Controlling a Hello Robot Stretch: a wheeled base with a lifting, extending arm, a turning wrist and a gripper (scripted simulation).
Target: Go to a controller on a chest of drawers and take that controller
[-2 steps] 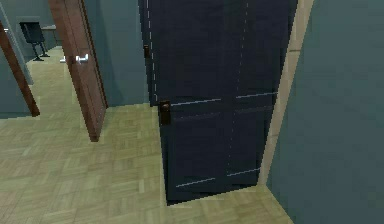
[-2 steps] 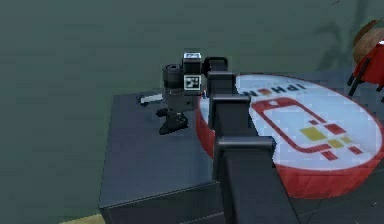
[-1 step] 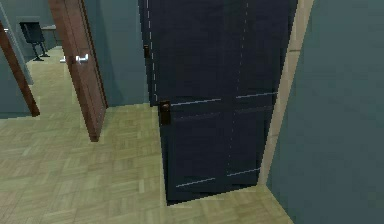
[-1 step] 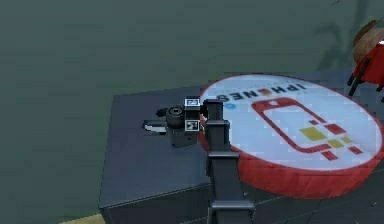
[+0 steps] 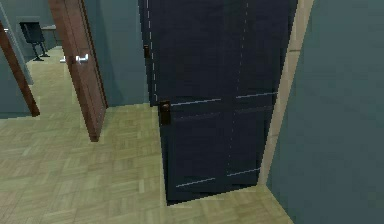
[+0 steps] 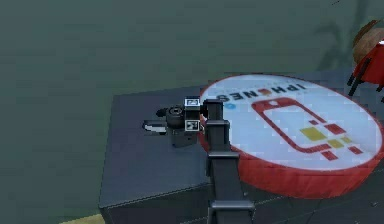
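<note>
At the dark grey box-shaped chest of drawers (image 6: pixel 140 175), beside a round red-and-white disc (image 6: pixel 300 130), the claw (image 6: pixel 152 126) reaches, so the approach seems done. Where the controller lies cannot be told, nor whether the claw holds anything; the taking seems left.

The pale parquet wood floor (image 5: pixel 70 175) looks grained; the dark navy panelled door (image 5: pixel 215 60) is matt. The dark grey boxy chest (image 6: pixel 140 175) has a smooth matt top; the round red-rimmed white disc (image 6: pixel 258 125) looks smooth.
</note>
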